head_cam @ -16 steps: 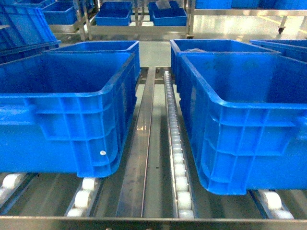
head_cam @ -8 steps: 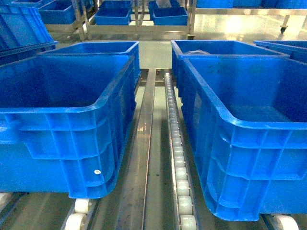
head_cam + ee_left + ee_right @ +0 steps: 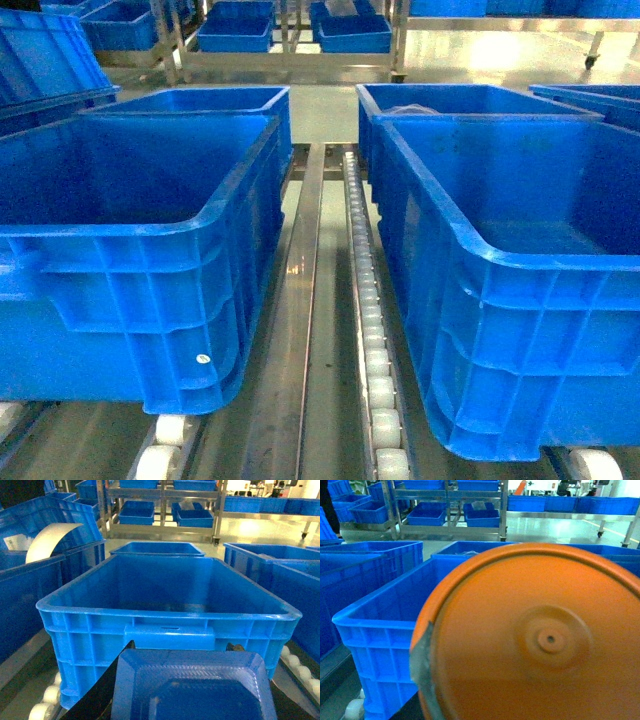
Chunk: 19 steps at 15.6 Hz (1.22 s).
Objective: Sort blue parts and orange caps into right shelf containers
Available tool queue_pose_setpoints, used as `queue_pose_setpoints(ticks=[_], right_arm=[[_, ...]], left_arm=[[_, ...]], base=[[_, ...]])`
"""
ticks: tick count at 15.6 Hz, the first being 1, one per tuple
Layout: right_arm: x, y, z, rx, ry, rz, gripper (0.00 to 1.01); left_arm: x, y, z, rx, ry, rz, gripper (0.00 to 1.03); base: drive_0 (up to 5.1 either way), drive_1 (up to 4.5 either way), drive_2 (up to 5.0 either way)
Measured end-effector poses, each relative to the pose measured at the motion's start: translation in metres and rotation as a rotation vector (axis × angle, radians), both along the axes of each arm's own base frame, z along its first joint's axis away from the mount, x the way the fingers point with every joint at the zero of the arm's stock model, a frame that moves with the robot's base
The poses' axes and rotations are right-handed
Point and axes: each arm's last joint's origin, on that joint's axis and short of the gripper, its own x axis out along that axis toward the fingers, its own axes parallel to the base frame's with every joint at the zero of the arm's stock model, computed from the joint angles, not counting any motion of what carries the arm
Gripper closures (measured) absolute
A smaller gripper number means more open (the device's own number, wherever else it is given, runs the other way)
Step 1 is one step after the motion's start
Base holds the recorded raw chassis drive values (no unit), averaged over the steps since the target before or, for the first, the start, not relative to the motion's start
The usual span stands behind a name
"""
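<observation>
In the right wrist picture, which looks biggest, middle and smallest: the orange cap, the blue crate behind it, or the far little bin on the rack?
1. Orange cap, though nearness inflates it.
2. Blue crate.
3. Far bin.

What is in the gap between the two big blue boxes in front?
In the head view, the left crate and right crate are separated by a metal rail and a white roller track.

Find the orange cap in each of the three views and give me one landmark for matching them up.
Head: the orange cap is not in it; only blue crates on the roller track show.
Left wrist: not in it; a blue part fills the bottom of the picture.
Right wrist: the orange cap fills the middle and right, close to the camera.
Shared landmark: the metal rack of small crates at the back.
</observation>
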Motion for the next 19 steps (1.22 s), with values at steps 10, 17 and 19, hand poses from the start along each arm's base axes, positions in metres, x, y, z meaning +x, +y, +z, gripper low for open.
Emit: queue_pose_setpoints(ticks=[10,17,19], right_arm=[[0.0,0.0,0.0,0.0,0.0,0.0,0.56],[0.0,0.0,0.0,0.0,0.0,0.0,0.56],[-0.0007,0.0,0.0089,-0.034,-0.101,0.045,0.56]], left_arm=[[0.0,0.0,0.0,0.0,0.0,0.0,0.61],[0.0,0.0,0.0,0.0,0.0,0.0,0.61],[-0.001,-0.0004,0.0069,0.005,-0.086,0.03,0.61]], base=[[0.0,0.0,0.0],[0.0,0.0,0.0],[0.0,0.0,0.0]])
